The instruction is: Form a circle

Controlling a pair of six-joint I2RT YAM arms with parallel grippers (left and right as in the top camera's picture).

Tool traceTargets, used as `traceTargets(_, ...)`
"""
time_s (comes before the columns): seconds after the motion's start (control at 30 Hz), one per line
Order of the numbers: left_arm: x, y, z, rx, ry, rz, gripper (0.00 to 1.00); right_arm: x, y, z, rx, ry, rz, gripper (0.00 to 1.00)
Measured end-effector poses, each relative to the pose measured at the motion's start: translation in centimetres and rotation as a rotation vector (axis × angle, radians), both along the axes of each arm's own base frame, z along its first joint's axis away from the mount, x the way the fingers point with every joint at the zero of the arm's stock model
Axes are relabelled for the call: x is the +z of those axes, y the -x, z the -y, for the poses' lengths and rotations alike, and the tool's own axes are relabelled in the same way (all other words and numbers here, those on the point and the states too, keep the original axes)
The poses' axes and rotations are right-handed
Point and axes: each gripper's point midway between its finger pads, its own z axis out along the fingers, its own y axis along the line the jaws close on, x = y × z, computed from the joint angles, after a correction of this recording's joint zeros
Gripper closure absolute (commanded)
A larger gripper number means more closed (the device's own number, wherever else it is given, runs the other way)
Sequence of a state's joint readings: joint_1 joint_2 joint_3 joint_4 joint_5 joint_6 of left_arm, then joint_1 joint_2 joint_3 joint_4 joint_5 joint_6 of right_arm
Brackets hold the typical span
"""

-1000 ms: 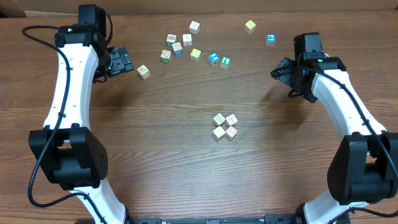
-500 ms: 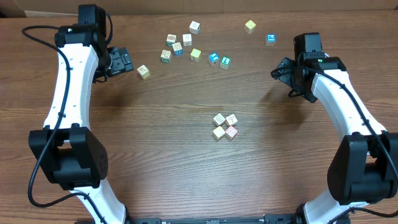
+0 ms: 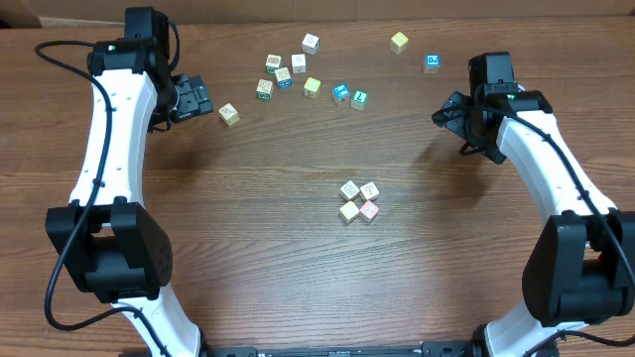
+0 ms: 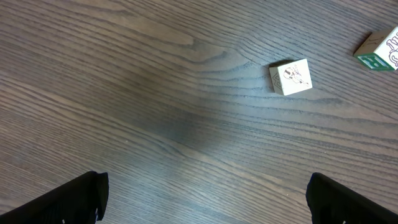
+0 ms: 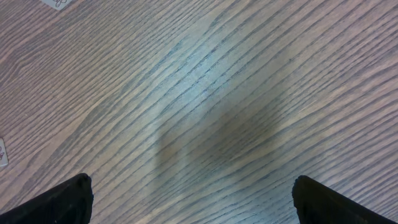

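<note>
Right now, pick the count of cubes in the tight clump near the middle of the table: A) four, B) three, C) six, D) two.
A: the overhead view shows the clump as four pale cubes packed two by two, with the pink-red marked cube at one corner.

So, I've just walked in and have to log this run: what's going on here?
Nothing is being handled right now. Both arms are over the table with jaws open and empty. The left gripper is beside a loose cream cube, and the right gripper is above bare wood. Mid-table, four pale cubes sit bunched in a tight clump, one of them pink-marked. The other cubes lie scattered along the far side.
</note>
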State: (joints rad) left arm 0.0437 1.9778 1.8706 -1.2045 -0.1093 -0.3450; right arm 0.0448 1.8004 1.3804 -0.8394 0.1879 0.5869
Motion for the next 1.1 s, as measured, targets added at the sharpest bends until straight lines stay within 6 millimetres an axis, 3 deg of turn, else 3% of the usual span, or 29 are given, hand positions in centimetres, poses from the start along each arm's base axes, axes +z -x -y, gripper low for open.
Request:
traceTargets(0.9,0.1,0.0,0.0,0.000,0.000,0.001,0.00,0.0,0.0,0.0,0.000,0.000,0.001,0.00)
traceTargets(1.03,1.4,0.2,0.0,0.000,-0.001,0.033,0.00,0.0,0.0,0.0,0.000,0.000,0.001,0.00)
traceTargets(1.1,3.2,0.4,0.1,-0.001,-0.003,0.075,0.01,0.0,0.0,0.0,0.000,0.000,0.001,0.00)
